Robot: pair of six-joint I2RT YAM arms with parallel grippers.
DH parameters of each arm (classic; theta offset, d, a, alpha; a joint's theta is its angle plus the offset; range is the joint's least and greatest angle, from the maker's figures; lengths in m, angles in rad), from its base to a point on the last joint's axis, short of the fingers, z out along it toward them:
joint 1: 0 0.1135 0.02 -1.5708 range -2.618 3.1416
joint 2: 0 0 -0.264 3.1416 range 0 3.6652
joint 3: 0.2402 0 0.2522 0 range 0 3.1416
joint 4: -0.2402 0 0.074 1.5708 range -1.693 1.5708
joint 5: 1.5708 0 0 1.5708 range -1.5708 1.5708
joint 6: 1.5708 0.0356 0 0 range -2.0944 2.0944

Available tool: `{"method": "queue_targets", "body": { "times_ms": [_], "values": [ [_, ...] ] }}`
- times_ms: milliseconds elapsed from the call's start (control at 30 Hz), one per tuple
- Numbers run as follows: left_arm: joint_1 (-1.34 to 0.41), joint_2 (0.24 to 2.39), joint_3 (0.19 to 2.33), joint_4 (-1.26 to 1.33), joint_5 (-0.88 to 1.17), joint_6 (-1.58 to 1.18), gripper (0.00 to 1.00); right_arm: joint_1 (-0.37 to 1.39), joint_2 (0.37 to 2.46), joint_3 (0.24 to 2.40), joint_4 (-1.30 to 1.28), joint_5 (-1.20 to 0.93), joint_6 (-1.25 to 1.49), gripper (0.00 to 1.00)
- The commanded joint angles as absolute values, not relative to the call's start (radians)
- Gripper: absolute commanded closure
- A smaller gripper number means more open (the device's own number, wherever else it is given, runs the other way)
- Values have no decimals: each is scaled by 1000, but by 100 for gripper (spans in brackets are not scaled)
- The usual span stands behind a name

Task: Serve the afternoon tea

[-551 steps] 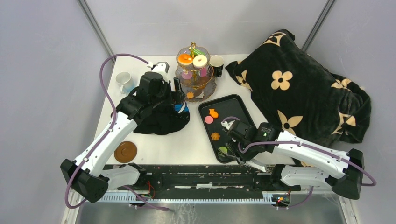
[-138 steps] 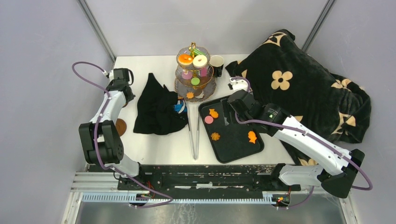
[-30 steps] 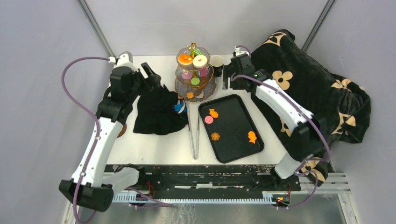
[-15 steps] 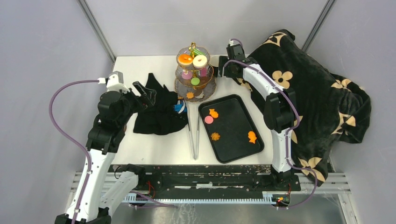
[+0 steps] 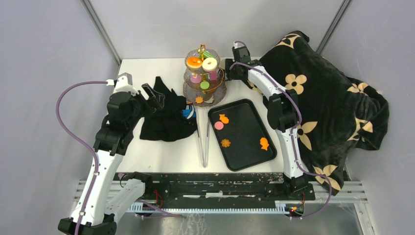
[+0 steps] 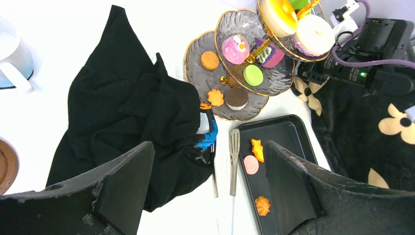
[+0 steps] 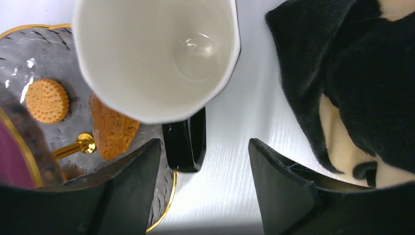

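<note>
Four treats are left lying on the black tray (image 5: 242,129): an orange piece (image 5: 223,118), a pink disc (image 5: 219,126), an orange cookie (image 5: 225,143) and a second orange piece (image 5: 264,143) nearer the right edge. Most of the set is seen loaded on the three-tier stand (image 6: 195,81): an orange donut (image 5: 194,61) and a white donut (image 5: 209,63) on top, a green disc (image 5: 204,85) on the middle tier, and a round cookie (image 6: 210,59) on the bottom plate. Serving is judged well advanced but not finished. If the stand is their place, the four tray pieces are yet to be moved.

At the far edge, the right gripper (image 7: 204,144) is held over the black mug (image 7: 156,54), which stands just beside the stand and is seen to be empty. Its fingers are spread on either side of the handle (image 7: 185,139); no squeeze on it is seen. The flowered blanket (image 7: 342,73) lies close on the right.

Above the black cloth (image 6: 122,107), the left gripper (image 6: 208,147) is held with fingers wide apart and nothing between them. Tongs (image 6: 234,147) lie on the table between cloth and tray. A white mug (image 6: 10,49) stands at the far left. Setting out the cups is judged to be the step in hand.
</note>
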State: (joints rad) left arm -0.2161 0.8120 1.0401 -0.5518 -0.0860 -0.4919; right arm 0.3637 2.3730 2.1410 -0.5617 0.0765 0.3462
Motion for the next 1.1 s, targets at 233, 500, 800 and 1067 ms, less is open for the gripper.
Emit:
{"method": "queue_targets", "body": {
  "times_ms": [233, 500, 800, 1067],
  "values": [
    [-215, 817, 1034, -520, -94, -536, 12, 364, 2431, 2244, -516, 90, 320, 52],
    [-215, 821, 1031, -522, -96, -537, 12, 356, 2398, 2237, -497, 107, 303, 99],
    [-215, 828, 1025, -522, -104, -530, 12, 354, 2106, 1982, -451, 230, 272, 99],
    [-215, 827, 1070, -586, -154, -494, 10, 356, 1789, 1729, -504, 263, 265, 99]
  ]
}}
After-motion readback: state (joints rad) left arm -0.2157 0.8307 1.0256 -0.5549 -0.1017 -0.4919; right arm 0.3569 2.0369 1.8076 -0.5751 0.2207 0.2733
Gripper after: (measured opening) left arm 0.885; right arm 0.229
